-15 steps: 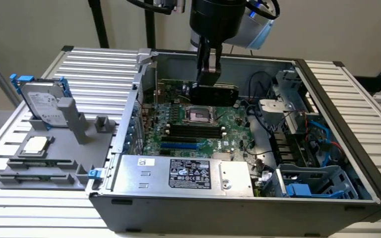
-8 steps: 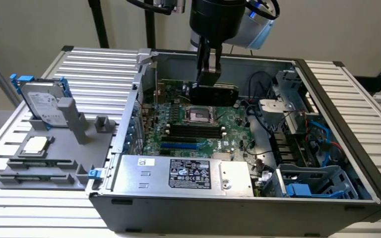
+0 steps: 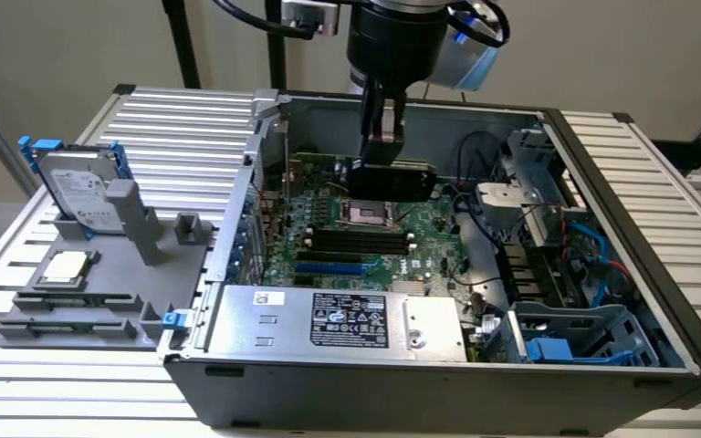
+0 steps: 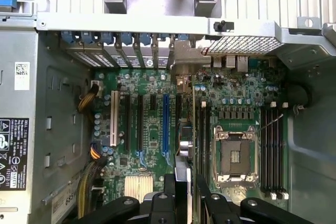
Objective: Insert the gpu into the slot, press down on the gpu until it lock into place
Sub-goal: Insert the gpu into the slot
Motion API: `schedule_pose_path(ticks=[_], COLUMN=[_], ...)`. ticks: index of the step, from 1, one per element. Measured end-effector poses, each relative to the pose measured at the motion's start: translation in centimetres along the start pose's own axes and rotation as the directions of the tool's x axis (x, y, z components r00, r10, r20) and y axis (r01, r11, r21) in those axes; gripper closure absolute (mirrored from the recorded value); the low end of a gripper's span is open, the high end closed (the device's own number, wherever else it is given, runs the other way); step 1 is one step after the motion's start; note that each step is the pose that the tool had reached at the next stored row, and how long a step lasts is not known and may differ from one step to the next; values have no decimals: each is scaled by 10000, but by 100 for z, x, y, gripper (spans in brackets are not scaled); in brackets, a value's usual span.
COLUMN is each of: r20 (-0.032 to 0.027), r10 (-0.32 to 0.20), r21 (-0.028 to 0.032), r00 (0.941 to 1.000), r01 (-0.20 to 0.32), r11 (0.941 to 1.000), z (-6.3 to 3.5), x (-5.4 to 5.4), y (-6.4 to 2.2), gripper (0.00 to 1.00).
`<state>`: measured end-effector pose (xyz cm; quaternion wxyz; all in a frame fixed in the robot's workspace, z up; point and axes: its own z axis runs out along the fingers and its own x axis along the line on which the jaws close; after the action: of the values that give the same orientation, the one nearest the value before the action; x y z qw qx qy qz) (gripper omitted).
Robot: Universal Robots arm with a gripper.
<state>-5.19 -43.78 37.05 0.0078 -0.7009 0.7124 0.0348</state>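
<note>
This is a robotics lab or test workshop. An open computer case (image 3: 448, 374) lies on a ribbed aluminium surface (image 3: 168, 114) with its motherboard (image 3: 363, 233) bared. Beside it, a grey fixture (image 3: 107, 274) holds a hard drive (image 3: 77, 187) and other parts in fitted seats. A robot arm (image 3: 397, 36) hangs over the case, its pincer (image 3: 383, 157) clamped on the gpu (image 3: 405, 184). Black stand poles (image 3: 183, 46) rise before a plain wall (image 3: 58, 46).

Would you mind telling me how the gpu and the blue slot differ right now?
The gpu is black; the slot is bright blue. The gpu hangs in the gripper above the motherboard; the slot lies fixed on it, empty. Both are oblong.
</note>
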Motion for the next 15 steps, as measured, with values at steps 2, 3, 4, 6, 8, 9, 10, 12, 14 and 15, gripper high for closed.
schedule_pose_path(ticks=[2, 3, 4, 6, 8, 9, 10, 12, 14, 15], r20=[0, 0, 1, 3, 4, 4, 6, 7, 8, 9], r10=[12, 21, 30, 67, 110, 129, 146, 186, 226, 245], r21=[1, 2, 2, 4, 7, 8, 9, 11, 13, 15], r00=[10000, 10000, 10000, 10000, 9999, 9999, 9999, 9998, 9997, 9997], r01=[-12, -21, -30, -67, -110, -129, -146, -186, -226, -245], r11=[10000, 10000, 10000, 10000, 9999, 9999, 9999, 9998, 9997, 9997], z=[37, 55, 73, 107, 144, 162, 179, 215, 250, 268], x=[13, 22, 32, 53, 74, 87, 99, 123, 148, 161], y=[6, 11, 15, 28, 42, 48, 53, 66, 79, 85], gripper=[74, 74, 74, 74, 74, 74, 74, 74, 74, 74])
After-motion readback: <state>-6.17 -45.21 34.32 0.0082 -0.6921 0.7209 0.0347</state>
